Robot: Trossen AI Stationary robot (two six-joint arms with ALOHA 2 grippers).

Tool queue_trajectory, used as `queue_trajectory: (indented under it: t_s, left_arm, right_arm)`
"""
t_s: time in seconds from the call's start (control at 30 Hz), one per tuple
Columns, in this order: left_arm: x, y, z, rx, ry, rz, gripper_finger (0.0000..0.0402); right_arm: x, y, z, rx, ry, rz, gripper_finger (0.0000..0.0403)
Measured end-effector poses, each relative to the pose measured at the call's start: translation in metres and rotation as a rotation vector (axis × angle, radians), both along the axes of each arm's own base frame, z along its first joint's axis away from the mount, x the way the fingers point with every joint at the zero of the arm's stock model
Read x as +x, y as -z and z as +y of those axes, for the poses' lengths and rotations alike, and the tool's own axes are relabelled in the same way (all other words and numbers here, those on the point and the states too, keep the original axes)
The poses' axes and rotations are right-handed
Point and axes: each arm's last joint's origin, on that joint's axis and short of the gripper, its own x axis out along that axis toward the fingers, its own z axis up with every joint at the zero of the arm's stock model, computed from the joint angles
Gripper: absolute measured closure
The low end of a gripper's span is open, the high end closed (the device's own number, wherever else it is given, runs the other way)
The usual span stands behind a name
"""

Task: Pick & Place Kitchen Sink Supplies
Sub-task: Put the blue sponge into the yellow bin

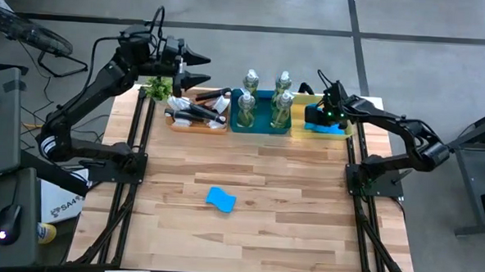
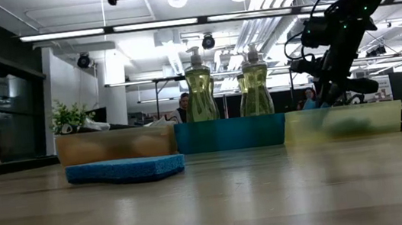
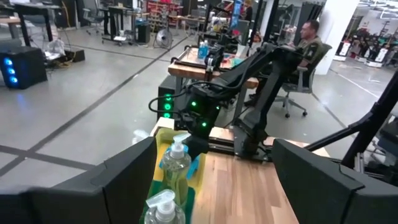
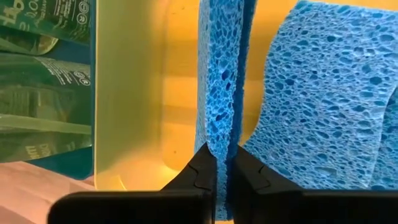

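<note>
A blue sponge stands on edge inside the yellow bin, pinched thin by the right tool. Placing looks underway; next, release and lift clear. Another sponge lies mid-table. The left tool hovers open, empty, above the brush tray

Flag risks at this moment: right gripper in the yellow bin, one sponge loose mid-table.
1. The right gripper pinches a sponge on edge in the yellow bin; it may tip against the neighbouring sponge on release.
2. Retracting could snag the bottles alongside.
3. The loose sponge remains mid-table.
</note>
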Motion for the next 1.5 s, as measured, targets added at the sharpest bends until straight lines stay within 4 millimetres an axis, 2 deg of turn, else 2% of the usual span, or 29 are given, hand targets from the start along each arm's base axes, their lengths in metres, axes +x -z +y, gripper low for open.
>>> queue_trajectory:
  t_s: [0.3,0.73,0.93,1.17,1.3,1.5]
  left_arm:
    - [-0.003,0.001,-0.003,-0.018,0.013,0.017,0.0087]
    - [-0.011,0.0,-0.012,-0.04,0.024,0.036,0.0087]
    - [-0.017,-0.002,-0.018,-0.046,0.017,0.04,0.0087]
    - [-0.022,0.005,-0.027,-0.123,0.021,0.116,0.0087]
    - [-0.017,0.015,-0.037,-0.19,0.02,0.208,0.0087]
    - [-0.002,0.034,-0.062,-0.327,-0.041,0.382,0.0087]
  right_arm:
    - [0.0,0.0,0.0,0.001,0.006,0.007,0.036]
    - [-0.001,0.001,0.001,-0.028,-0.03,0.048,0.0283]
    - [-0.012,-0.005,-0.002,-0.061,-0.026,0.059,0.0257]
    - [-0.031,-0.019,-0.002,-0.119,-0.017,0.035,0.0245]
    - [-0.037,-0.034,0.001,-0.175,-0.054,-0.056,0.0246]
    - [-0.042,-0.057,0.013,-0.297,-0.131,-0.168,0.0246]
